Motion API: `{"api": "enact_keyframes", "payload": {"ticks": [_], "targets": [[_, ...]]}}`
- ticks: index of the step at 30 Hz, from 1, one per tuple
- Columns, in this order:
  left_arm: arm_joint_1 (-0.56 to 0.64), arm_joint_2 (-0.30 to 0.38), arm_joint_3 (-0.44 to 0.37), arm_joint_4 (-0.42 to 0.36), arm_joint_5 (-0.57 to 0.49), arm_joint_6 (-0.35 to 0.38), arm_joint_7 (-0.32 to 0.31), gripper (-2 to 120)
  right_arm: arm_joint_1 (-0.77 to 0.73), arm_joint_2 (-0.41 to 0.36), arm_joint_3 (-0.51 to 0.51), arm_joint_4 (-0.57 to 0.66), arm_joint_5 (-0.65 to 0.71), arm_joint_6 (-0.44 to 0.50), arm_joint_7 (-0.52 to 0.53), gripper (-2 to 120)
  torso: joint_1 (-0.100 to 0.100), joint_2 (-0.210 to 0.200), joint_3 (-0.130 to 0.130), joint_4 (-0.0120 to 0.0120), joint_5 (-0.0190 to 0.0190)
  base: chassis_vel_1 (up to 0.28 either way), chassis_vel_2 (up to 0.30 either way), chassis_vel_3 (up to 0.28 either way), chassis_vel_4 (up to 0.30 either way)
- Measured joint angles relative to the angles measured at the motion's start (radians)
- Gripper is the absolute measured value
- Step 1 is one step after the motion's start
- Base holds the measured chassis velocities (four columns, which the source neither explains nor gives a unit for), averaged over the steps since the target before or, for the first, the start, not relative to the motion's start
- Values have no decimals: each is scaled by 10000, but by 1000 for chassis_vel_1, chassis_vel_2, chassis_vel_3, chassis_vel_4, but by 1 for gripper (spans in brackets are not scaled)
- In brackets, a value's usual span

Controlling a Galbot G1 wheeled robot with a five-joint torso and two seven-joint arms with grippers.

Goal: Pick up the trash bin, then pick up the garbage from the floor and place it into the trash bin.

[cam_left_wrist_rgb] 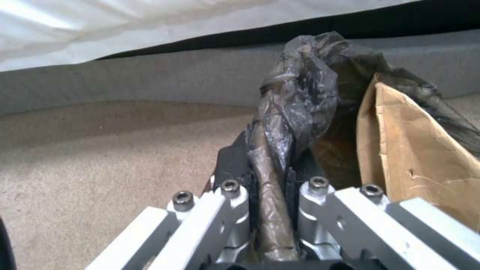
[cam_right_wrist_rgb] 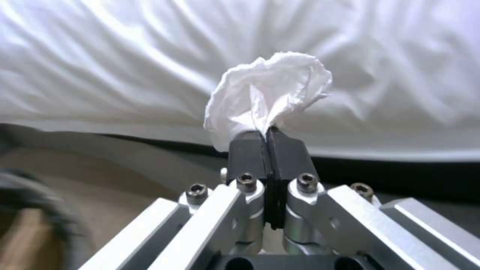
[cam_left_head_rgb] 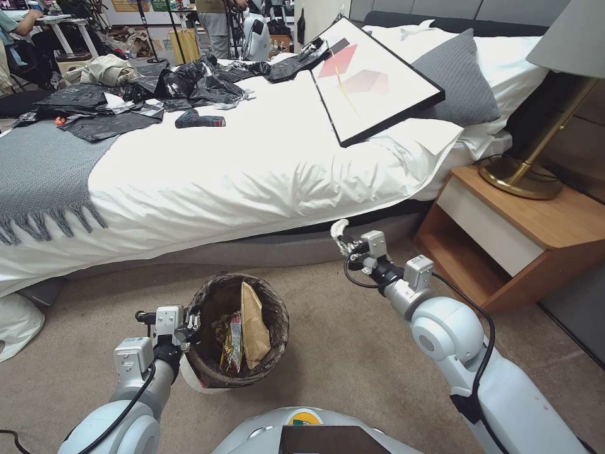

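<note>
The trash bin (cam_left_head_rgb: 208,372), white with a dark liner bag over its rim, hangs just above the carpet at the front left. My left gripper (cam_left_head_rgb: 191,326) is shut on its rim; the left wrist view shows the liner (cam_left_wrist_rgb: 295,108) pinched between the pads. Inside the bin are a brown paper bag (cam_left_head_rgb: 253,325) (cam_left_wrist_rgb: 420,161) and yellow snack wrappers (cam_left_head_rgb: 230,340). My right gripper (cam_left_head_rgb: 341,238) is raised near the bed's edge, right of the bin, shut on a crumpled white tissue (cam_left_head_rgb: 338,227) (cam_right_wrist_rgb: 267,97).
The bed (cam_left_head_rgb: 252,164) with white sheet runs across the back, carrying black bags, a drill (cam_left_head_rgb: 199,120) and a framed picture (cam_left_head_rgb: 372,79). A wooden nightstand (cam_left_head_rgb: 523,233) with a brass lamp stands at the right. Bare carpet (cam_left_head_rgb: 353,340) lies between bin and right arm.
</note>
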Motion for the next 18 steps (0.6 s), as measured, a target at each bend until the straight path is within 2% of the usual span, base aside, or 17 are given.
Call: {"api": "enact_keyframes", "payload": {"ticks": [5, 8, 18], "targets": [[24, -11, 1, 0, 26, 0, -2, 7, 486, -470, -594, 428, 682, -117, -16, 0, 0, 0, 0, -4, 0, 0, 0, 0, 0], [31, -22, 49, 0, 90, 0, 0, 7, 1025, -734, -1318, 588, 1236, -220, -307, 0, 0, 0, 0, -3, 0, 0, 0, 0, 0], [35, -112, 89, 0, 192, -1, 11, 7, 1942, -1030, -2806, 575, 1388, -326, -948, 0, 0, 0, 0, -3, 0, 0, 0, 0, 0]]}}
